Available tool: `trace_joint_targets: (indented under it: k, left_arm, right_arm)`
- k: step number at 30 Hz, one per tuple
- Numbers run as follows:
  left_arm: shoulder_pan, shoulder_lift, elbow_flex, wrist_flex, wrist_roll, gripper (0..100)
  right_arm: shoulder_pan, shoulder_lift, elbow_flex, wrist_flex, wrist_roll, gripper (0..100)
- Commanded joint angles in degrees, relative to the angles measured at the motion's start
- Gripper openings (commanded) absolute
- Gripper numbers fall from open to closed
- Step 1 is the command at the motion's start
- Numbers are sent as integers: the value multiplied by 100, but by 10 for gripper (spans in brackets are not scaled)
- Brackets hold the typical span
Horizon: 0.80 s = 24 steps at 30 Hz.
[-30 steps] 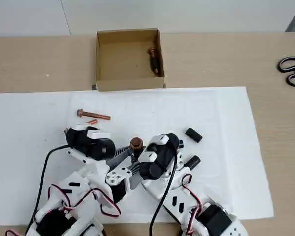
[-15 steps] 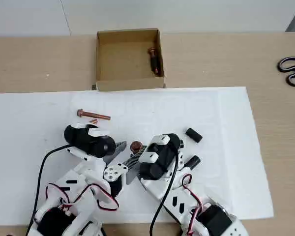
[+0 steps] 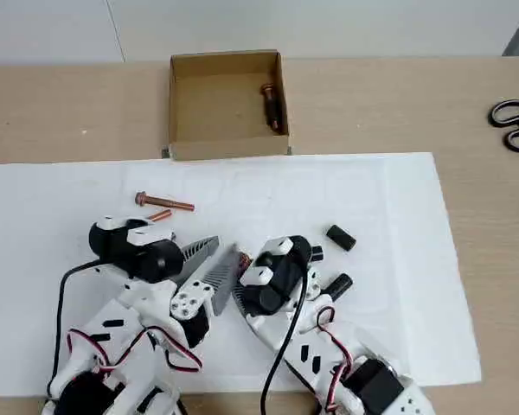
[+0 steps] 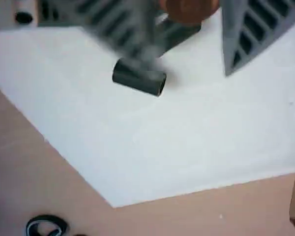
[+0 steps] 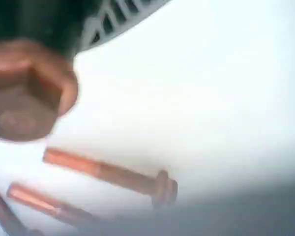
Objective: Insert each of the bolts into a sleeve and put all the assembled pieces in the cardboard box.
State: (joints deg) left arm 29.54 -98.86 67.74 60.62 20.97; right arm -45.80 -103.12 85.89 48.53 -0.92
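My right gripper [image 3: 240, 260] is shut on a copper bolt [image 3: 243, 258] near the middle of the white sheet. In the right wrist view the bolt's head [image 5: 27, 98] looms close, with something dark behind it that may be a sleeve. My left gripper [image 3: 209, 262] stands open just left of it, touching nothing. Three loose bolts [image 3: 164, 203] [image 3: 162, 214] lie further left on the sheet. Black sleeves [image 3: 340, 237] [image 3: 338, 285] lie to the right. The cardboard box [image 3: 225, 149] at the back holds one assembled piece [image 3: 272, 105].
The white sheet [image 3: 398, 259] covers most of the wooden table. Scissors [image 3: 515, 123] lie at the far right edge. Both arm bodies crowd the front of the sheet.
My left gripper has let go of the bolt and pulled back to the left, its jaws now apart. The right gripper keeps the bolt, now tipped over and lower.
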Motion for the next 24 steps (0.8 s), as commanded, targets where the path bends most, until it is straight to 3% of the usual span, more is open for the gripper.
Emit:
trace_joint_targets:
  k: [1,7,14,24]
  left_arm:
    - [-290,53,-207,-352,44,5]
    - [-1635,53,145,-607,18,6]
    - [-3156,53,576,-607,-413,6]
    - [-3789,53,910,-598,-448,6]
  right_arm:
    - [31,-75,-79,-127,-53,3]
    - [92,-75,-79,-127,-53,3]
    - [1042,-22,-18,-163,-62,2]
    - [1921,435,-607,-295,-264,2]
